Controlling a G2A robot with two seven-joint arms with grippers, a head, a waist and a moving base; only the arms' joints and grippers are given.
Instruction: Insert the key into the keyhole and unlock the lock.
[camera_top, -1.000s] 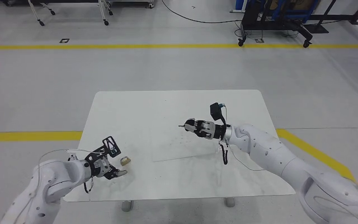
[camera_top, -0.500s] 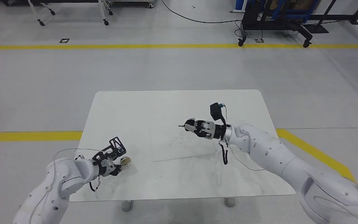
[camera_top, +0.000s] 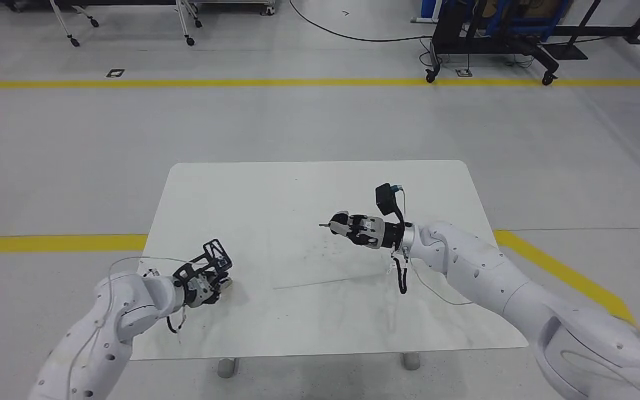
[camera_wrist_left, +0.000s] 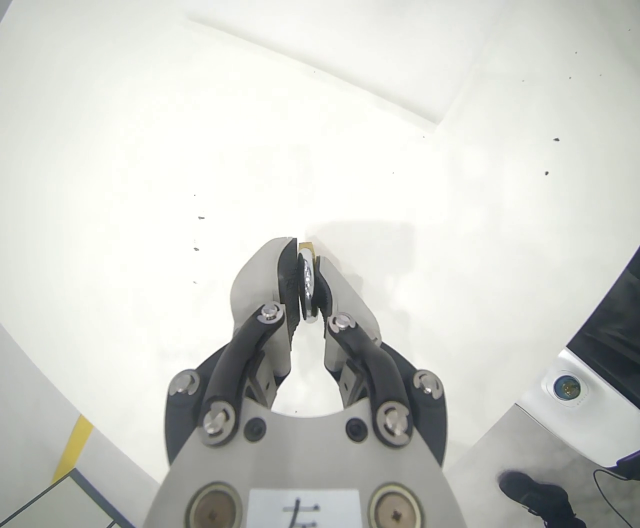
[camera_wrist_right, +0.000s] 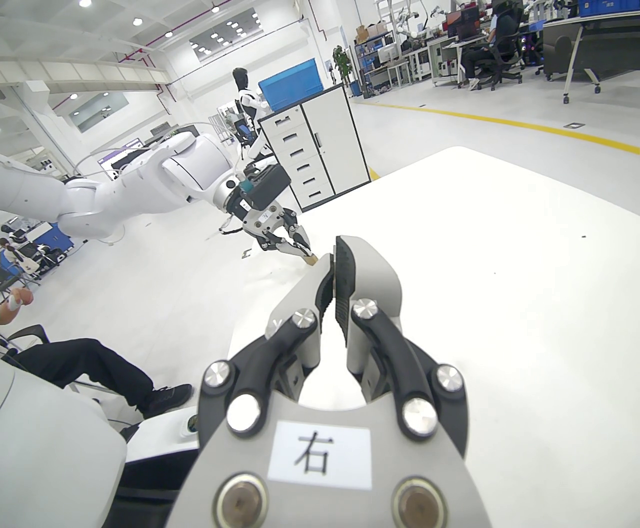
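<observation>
Your left gripper (camera_wrist_left: 301, 252) is clamped on the padlock (camera_wrist_left: 307, 295) at the near left corner of the table (camera_top: 300, 190). Your right gripper (camera_top: 336, 226), pinched shut over mid-table, holds the key (camera_top: 322, 226).

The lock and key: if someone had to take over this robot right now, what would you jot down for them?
Left gripper: shut on the lock, low at the near left part of the table.
Right gripper: shut, over the table's middle; the thin tip poking out in the top view looks like the key.
Done: both pieces appear gripped.
Left: lock and key are well apart. Bring them together, insert the key, turn it.
</observation>
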